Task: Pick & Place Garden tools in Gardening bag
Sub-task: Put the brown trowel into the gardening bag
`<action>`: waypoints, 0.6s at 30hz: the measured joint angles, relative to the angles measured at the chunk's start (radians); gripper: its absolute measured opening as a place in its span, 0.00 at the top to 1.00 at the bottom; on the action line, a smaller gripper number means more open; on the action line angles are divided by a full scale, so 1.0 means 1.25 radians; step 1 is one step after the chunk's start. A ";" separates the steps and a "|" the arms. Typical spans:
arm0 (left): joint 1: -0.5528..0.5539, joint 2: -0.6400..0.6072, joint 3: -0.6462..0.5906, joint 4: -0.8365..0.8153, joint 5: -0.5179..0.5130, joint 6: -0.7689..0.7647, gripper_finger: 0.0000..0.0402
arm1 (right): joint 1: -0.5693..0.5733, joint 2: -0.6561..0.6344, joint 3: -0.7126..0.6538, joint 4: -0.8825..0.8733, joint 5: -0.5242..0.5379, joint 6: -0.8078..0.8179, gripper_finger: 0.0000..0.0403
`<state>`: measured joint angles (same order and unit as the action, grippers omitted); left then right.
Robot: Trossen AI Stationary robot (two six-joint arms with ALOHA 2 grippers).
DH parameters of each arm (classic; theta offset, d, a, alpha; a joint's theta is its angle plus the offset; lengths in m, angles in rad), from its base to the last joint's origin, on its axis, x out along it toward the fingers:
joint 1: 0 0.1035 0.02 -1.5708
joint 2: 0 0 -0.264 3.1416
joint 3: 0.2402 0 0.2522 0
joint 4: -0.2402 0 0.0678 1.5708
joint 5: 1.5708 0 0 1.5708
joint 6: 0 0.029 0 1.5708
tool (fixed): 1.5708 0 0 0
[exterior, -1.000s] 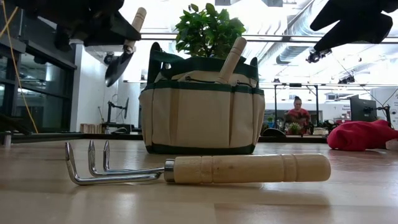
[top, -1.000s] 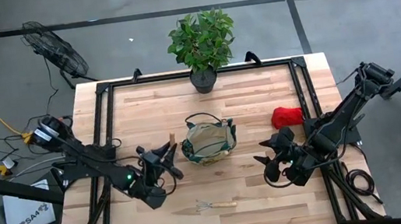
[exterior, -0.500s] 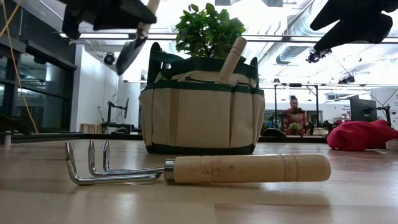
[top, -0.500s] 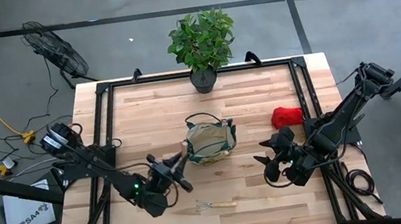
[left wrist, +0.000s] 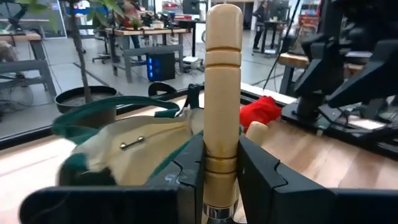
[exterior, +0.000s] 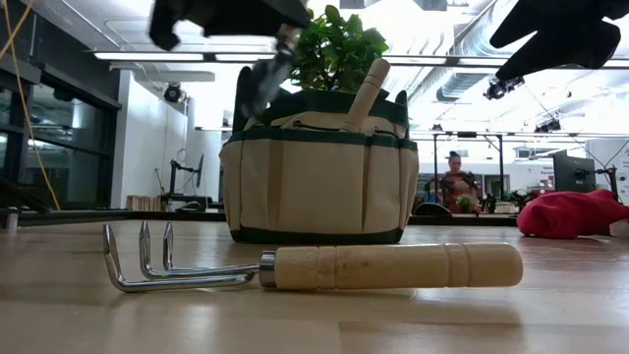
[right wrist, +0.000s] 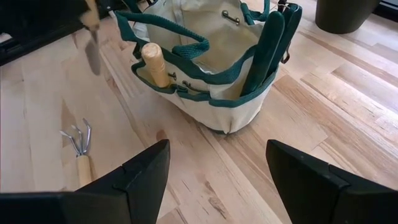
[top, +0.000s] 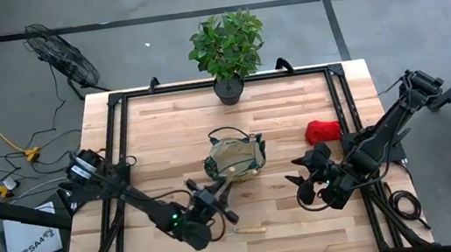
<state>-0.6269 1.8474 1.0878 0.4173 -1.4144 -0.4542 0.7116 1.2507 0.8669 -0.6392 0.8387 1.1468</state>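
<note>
1. Left gripper [left wrist: 221, 180] clamped on a trowel [left wrist: 222, 93] by its wooden handle, lower centre of the high view.
2. Gardening bag [top: 234, 161] just up-right of it.
3. Hand fork [top: 247, 230] just beside, lower right.
4. Right gripper [right wrist: 217, 174] wide apart, holding nothing, right of bag.

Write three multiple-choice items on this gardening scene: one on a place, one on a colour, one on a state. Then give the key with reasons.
1. Where does the hand fork lie?
A. On the table
B. In the bag
C. In the plant pot

2. What colour is the soft bundle?
A. Blue
B. Red
C. Yellow

3. How does the left gripper stand?
A. Open and empty
B. Shut on a trowel's handle
C. Shut on the bundle

Key:
1 A, the fork rests flat on the wood in front of the gardening bag.
2 B, it shows red beside the right gripper.
3 B, the jaws clamp the wooden handle of the trowel.
</note>
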 joint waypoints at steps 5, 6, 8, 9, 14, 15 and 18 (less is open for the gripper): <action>0.040 0.036 0.046 0.008 0.048 0.063 0.85 | 0.000 0.000 0.000 0.000 0.000 0.000 0.36; 0.047 0.040 0.055 0.013 0.056 0.075 0.85 | 0.000 0.000 0.000 0.000 0.000 0.000 0.36; 0.058 0.042 0.066 0.036 0.073 0.105 0.85 | 0.000 0.000 0.000 0.000 0.000 -0.007 0.36; 0.061 0.043 0.069 0.049 0.083 0.124 0.85 | 0.000 0.000 0.000 0.000 0.000 -0.011 0.36; 0.075 0.043 0.073 0.113 0.104 0.192 0.85 | 0.000 0.000 0.000 0.000 0.000 -0.015 0.36; 0.078 0.043 0.072 0.118 0.107 0.199 0.85 | 0.000 0.000 0.000 0.000 0.000 -0.015 0.36; 0.089 0.043 0.072 0.126 0.125 0.201 0.85 | 0.000 0.000 0.000 0.000 0.000 -0.015 0.36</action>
<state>-0.5157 1.9011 1.1782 0.5747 -1.2582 -0.2031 0.7116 1.2507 0.8669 -0.6395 0.8388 1.1286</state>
